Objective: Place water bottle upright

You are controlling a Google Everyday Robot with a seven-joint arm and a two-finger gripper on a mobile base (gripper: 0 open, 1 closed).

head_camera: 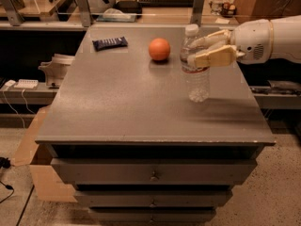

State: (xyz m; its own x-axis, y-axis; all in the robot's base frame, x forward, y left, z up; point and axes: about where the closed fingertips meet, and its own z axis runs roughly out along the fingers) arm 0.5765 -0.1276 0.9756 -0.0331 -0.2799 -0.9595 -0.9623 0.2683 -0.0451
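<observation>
The water bottle (196, 74), clear ribbed plastic with a white cap and a label band, stands nearly upright on the grey table top (122, 102), right of centre. My gripper (200, 51) reaches in from the right on a white arm, and its tan fingers (214, 58) are closed around the bottle's upper part, just below the cap. The bottle's base looks to rest on or just above the table. An orange ball (159, 49) sits just left of the bottle, further back.
A dark blue snack bar (109, 43) lies at the back left of the table. Drawers run below the front edge. A cardboard box (37, 173) stands on the floor at the left. Shelves with clutter line the back.
</observation>
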